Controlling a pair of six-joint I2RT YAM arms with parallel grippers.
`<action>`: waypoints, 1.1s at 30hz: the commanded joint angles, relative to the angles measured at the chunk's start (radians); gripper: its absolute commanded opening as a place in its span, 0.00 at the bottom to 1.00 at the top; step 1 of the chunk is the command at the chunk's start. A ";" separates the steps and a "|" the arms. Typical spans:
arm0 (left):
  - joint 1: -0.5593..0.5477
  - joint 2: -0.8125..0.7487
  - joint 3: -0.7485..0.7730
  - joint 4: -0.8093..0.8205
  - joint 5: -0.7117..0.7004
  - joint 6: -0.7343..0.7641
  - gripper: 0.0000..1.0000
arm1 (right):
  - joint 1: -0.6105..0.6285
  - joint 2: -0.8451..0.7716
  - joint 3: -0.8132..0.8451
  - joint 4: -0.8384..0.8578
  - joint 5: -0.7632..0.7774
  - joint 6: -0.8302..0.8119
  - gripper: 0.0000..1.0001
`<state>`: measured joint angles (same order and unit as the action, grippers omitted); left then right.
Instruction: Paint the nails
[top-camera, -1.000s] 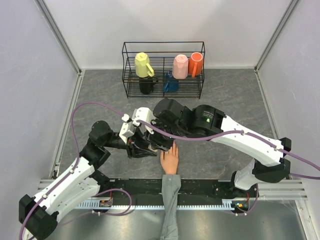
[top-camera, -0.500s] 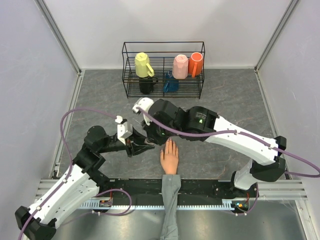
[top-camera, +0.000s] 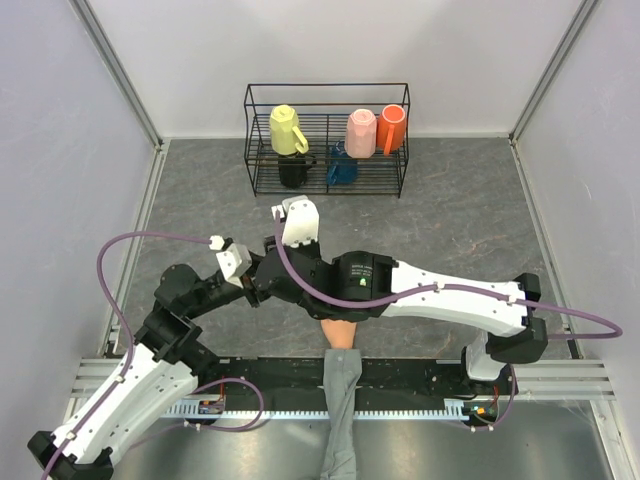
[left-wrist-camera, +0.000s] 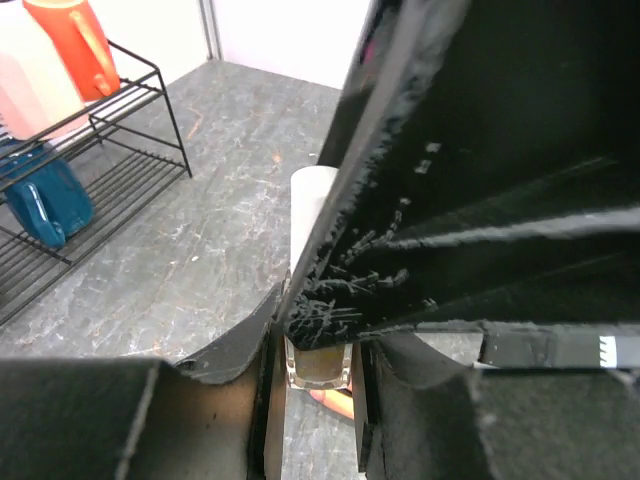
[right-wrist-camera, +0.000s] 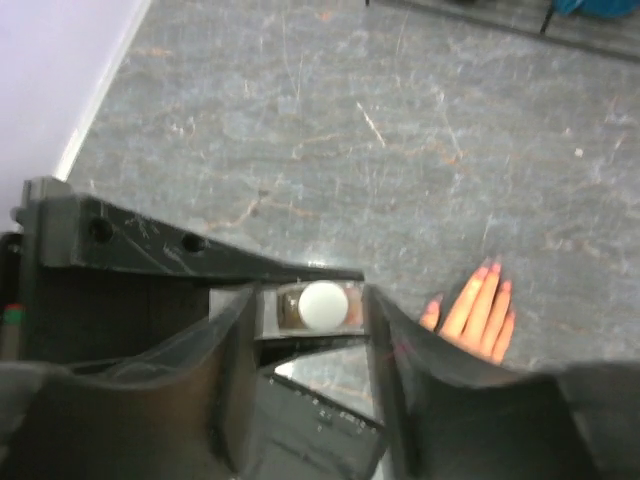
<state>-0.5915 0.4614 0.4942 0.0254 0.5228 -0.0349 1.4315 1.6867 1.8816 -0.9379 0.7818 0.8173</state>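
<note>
My left gripper (left-wrist-camera: 315, 400) is shut on a small glass nail polish bottle (left-wrist-camera: 318, 362) with brownish content and a white cap (right-wrist-camera: 322, 305). My right gripper (right-wrist-camera: 308, 330) hangs over the bottle, its jaws open on either side of the cap without touching it. In the top view both grippers meet left of centre, the left gripper (top-camera: 255, 285) under the right wrist (top-camera: 300, 272). The peach mannequin hand (right-wrist-camera: 478, 308) lies flat to the right, its pinkish nails (right-wrist-camera: 495, 268) showing. In the top view the right arm hides most of the hand (top-camera: 342, 336); the grey sleeve (top-camera: 340, 400) shows.
A black wire rack (top-camera: 327, 140) with yellow, pink, orange, black and blue mugs stands at the back; it also shows in the left wrist view (left-wrist-camera: 100, 130). Metal rails (top-camera: 420, 385) run along the near edge. Purple cables loop beside both arms.
My left gripper has moved toward the rack with the bottle, away from the hand. My right arm has swung left over it, now covering most of the mannequin hand.
</note>
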 joint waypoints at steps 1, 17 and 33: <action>0.001 0.020 0.040 0.093 -0.003 0.001 0.02 | 0.021 -0.033 0.037 0.034 -0.059 -0.117 0.68; 0.002 0.203 0.093 0.280 0.601 -0.256 0.02 | -0.272 -0.558 -0.479 0.427 -1.082 -0.748 0.89; 0.001 0.160 0.087 0.478 0.654 -0.554 0.02 | -0.289 -0.472 -0.446 0.534 -1.300 -0.851 0.57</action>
<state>-0.5907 0.6270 0.5507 0.4454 1.1515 -0.5121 1.1477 1.2011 1.4029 -0.4942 -0.4400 0.0029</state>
